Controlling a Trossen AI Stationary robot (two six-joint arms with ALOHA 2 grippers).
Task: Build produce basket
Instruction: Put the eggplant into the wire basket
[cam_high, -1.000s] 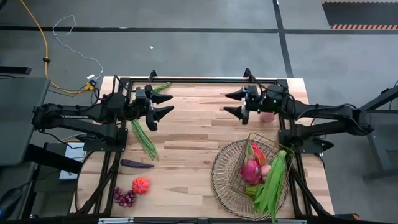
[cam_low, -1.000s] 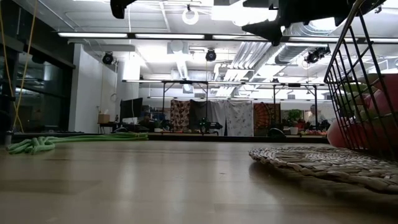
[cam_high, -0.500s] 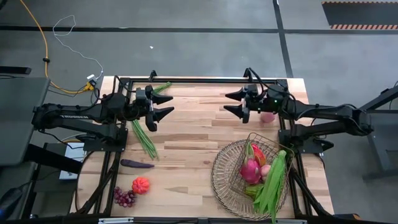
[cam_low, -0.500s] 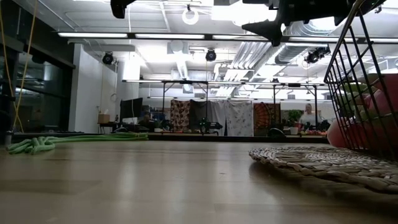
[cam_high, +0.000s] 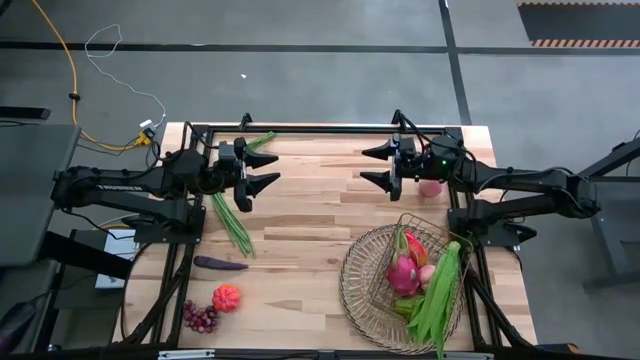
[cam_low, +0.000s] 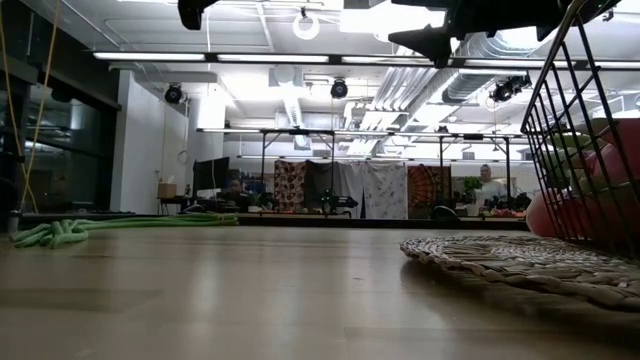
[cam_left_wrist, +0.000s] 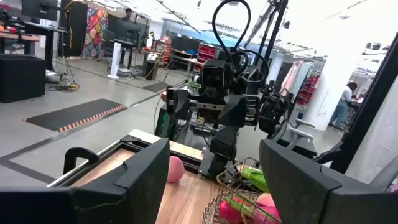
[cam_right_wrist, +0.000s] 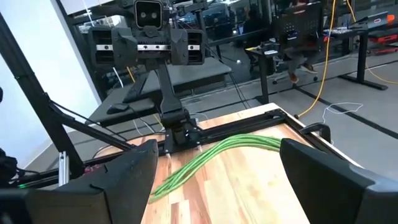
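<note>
In the high view the round tan basket (cam_high: 352, 292) sits near the table's near right corner. It holds a black wire frame, a pink dragon fruit (cam_high: 403, 273), a red pepper (cam_high: 416, 247), a peach (cam_high: 427, 274) and a green bean bunch (cam_high: 438, 293). On the bare wood lie a long bean bunch (cam_high: 232, 222), an eggplant (cam_high: 220, 264), a pumpkin (cam_high: 226, 297) and grapes (cam_high: 200, 316). A pink fruit (cam_high: 430, 188) lies under my right arm. My left gripper (cam_high: 264, 170) is open above the far left. My right gripper (cam_high: 374, 166) is open, facing it across the far middle.
The long bean bunch (cam_high: 261, 140) reaches the far edge by the black frame rail (cam_high: 320, 128). Bare wood stretches between the two grippers and across the table's middle. The low view shows the beans (cam_low: 60, 232) and the basket's woven rim (cam_low: 520, 262) resting on the table.
My right gripper has risen a little, as the low view shows. Nothing on the table has moved.
</note>
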